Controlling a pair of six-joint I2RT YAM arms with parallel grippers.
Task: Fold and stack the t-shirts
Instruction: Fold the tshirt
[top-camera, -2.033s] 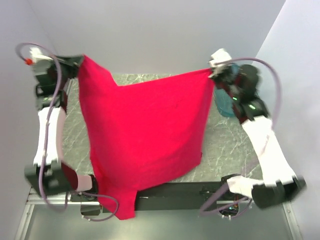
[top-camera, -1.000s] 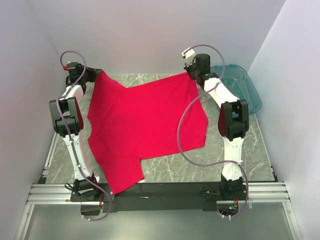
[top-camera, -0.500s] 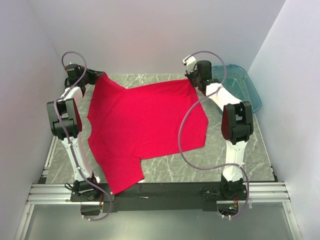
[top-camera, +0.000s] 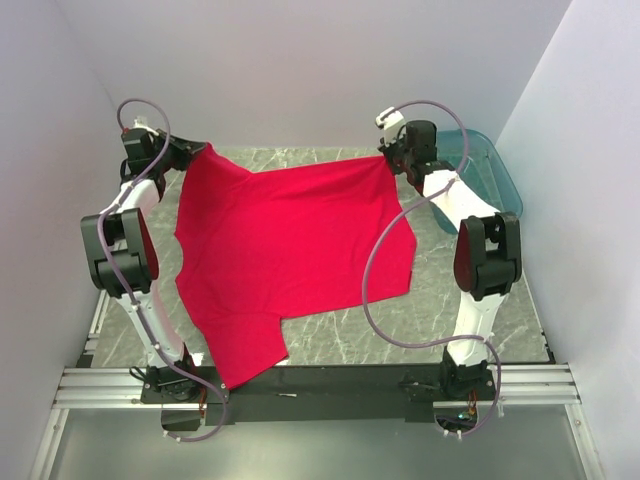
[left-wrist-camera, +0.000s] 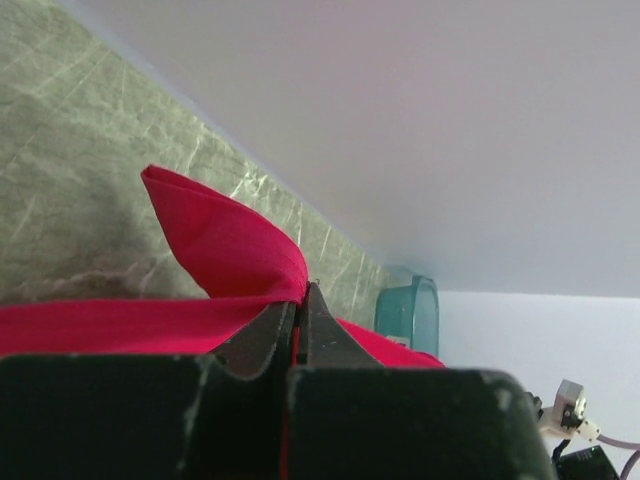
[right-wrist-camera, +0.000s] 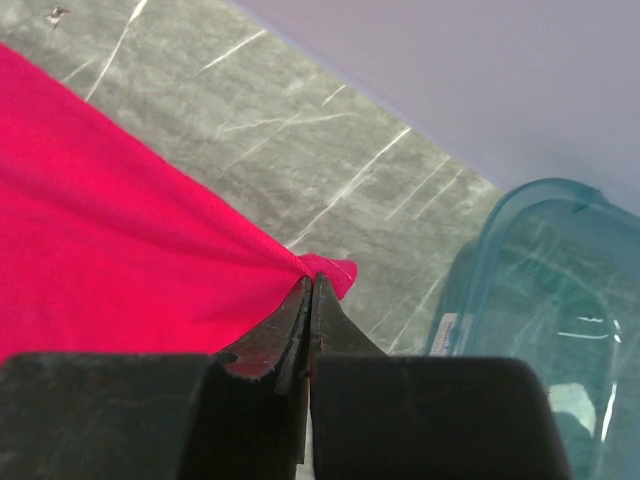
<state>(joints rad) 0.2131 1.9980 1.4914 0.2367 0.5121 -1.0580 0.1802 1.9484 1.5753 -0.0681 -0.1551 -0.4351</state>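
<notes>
A red t-shirt (top-camera: 290, 250) lies spread over the grey marble table (top-camera: 480, 320), its lower end hanging over the near edge. My left gripper (top-camera: 190, 150) is shut on the shirt's far left corner; in the left wrist view the cloth (left-wrist-camera: 220, 245) bunches out from between the closed jaws of that gripper (left-wrist-camera: 300, 292). My right gripper (top-camera: 392, 157) is shut on the far right corner; in the right wrist view a small red tip (right-wrist-camera: 335, 272) pokes past the closed jaws of that gripper (right-wrist-camera: 310, 285). Both corners are held up above the table, near the table's far edge.
A teal plastic bin (top-camera: 490, 175) stands at the back right, just right of my right gripper, and shows in the right wrist view (right-wrist-camera: 540, 300). White walls close in the back and both sides. Bare marble shows at the right front.
Two seconds ago both arms held the shirt high and hanging. They have since lowered it and stretched forward, laying part of it flat. In the last half second the right gripper shifted slightly right.
</notes>
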